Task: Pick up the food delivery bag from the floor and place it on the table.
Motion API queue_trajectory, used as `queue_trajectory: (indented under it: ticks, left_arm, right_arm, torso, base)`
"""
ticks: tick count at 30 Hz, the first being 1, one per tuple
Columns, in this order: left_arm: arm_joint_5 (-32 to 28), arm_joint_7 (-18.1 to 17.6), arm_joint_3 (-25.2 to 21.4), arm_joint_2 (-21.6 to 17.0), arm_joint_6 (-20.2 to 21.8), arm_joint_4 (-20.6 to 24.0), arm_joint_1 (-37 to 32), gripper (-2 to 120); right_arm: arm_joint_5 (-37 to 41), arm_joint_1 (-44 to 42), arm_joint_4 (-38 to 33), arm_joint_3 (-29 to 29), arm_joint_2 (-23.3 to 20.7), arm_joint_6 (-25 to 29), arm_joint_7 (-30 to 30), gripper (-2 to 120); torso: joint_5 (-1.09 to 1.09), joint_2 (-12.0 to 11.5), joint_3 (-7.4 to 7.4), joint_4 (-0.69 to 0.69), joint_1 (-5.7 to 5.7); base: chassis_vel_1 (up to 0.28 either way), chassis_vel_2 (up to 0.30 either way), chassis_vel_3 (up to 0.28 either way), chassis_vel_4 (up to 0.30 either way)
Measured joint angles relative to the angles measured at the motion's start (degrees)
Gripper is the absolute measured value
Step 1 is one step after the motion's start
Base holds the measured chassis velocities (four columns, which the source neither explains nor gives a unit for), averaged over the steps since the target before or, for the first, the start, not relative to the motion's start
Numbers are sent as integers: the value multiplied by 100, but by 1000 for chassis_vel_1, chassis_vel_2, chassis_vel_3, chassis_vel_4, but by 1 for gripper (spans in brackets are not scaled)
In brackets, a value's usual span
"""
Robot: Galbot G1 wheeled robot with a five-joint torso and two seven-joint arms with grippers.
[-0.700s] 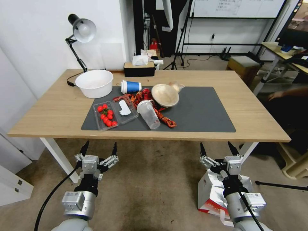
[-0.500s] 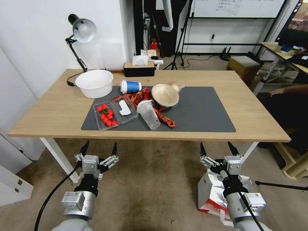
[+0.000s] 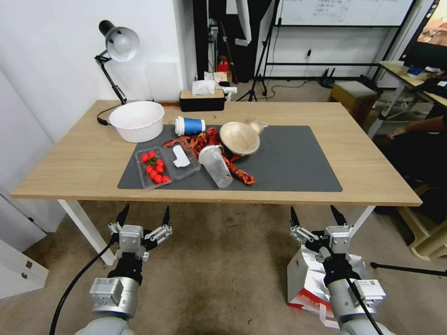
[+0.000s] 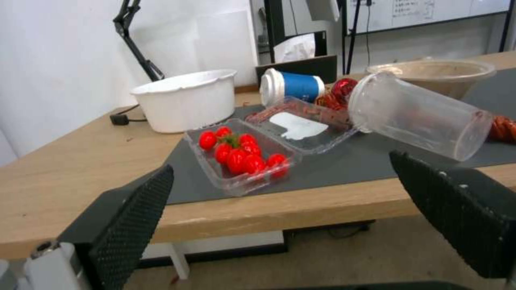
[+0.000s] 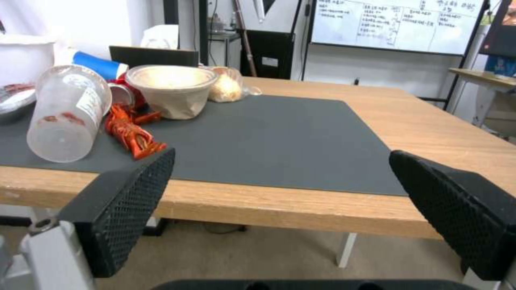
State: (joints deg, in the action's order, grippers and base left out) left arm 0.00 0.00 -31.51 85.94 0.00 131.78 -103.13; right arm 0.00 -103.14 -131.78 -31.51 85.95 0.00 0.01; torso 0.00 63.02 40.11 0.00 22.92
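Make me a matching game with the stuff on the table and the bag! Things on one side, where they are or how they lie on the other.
Things:
1. large white paper bag with red bottom
2. clear plastic cup
3. white round plastic bowl
4. red cherry tomatoes

Places or states:
A. in a clear plastic tray
B. lying on its side on the dark grey mat
C. on the floor, under the right gripper
D. upright, by the black desk lamp

Pairs: 1-C, 2-B, 3-D, 4-A

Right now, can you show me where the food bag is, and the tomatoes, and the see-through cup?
food delivery bag (image 3: 302, 274): head view, foil-lined side left of the arm.
tomatoes (image 4: 239, 155): left wrist view, middle of the pile.
clear cup (image 3: 216, 166): head view, its lying side.
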Motion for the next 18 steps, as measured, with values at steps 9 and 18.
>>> queue_trajectory:
  ticks: [9, 18]
  left_arm:
    - [0, 0, 0, 0, 0, 0, 0, 100]
    - [-821, 76, 322, 505, 443, 15, 519, 100]
  right_arm:
    - [8, 2, -3, -2, 0, -9, 0, 100]
    - [933, 334, -721, -659, 2, -1199, -178, 100]
  torso:
    - [0, 0, 0, 0, 0]
    - [3, 0, 0, 0, 1]
  base:
    - [0, 0, 0, 0]
    - [0, 0, 0, 0]
